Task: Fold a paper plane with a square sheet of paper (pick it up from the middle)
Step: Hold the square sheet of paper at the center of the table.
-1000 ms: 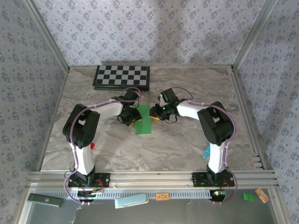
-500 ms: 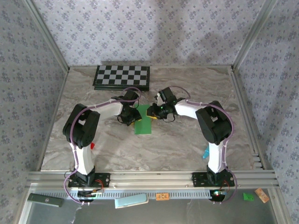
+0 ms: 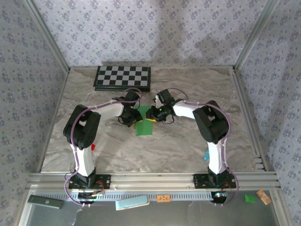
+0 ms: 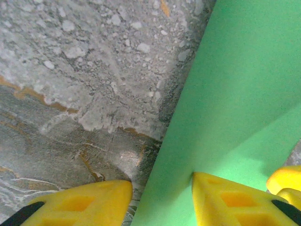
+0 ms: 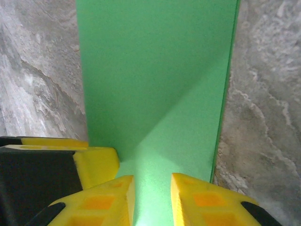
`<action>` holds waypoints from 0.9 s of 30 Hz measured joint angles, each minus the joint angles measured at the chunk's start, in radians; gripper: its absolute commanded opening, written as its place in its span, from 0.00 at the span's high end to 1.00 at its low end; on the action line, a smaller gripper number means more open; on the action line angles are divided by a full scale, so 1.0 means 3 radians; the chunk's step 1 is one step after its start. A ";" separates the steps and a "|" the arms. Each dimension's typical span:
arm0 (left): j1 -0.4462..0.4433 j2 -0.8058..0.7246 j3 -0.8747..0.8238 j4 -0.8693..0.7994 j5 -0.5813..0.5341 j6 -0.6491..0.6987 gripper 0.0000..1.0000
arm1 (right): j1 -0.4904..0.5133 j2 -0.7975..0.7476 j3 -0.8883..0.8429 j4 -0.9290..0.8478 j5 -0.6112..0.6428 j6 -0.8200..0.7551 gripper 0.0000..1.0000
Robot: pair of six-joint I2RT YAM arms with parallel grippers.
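Paper [image 3: 143, 127] bright green (plain); fingers [image 5: 101, 200] yellow; table [image 3: 188, 89] grey-marbled; checkerboard [image 3: 123, 76] black-white

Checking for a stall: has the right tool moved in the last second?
Yes. The right tool has slid left, onto the right edge of the green paper, nearer the left tool.

Green paper [image 3: 143, 127]: narrow strip, flat on marble desk [image 3: 178, 146], mid-desk. Left pincer [image 3: 133, 118] low at strip's left edge. Right pincer [image 3: 153, 116] low at right edge, about midway along. Checkerboard [image 3: 123, 77] at back, apart from paper. Red block [image 3: 93, 147] beside left arm. Teal marker [image 3: 207, 154] beside right arm.
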 measured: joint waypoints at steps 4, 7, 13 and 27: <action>0.0000 0.0000 0.0000 0.0000 0.0001 0.0000 0.56 | 0.0003 0.0006 0.0000 -0.0019 0.0001 -0.0024 0.73; 0.0000 0.0000 0.0000 0.0000 0.0001 0.0000 0.56 | 0.0005 0.0014 0.0009 -0.0061 0.0003 -0.0050 0.73; 0.0000 0.0000 0.0000 0.0000 0.0001 0.0000 0.56 | 0.0001 0.0088 0.0080 -0.0182 0.0006 -0.0120 0.76; 0.0182 -0.0318 0.0081 -0.0164 -0.0045 0.0314 0.49 | -0.0017 0.0249 0.0398 -0.0730 0.0127 -0.0425 0.92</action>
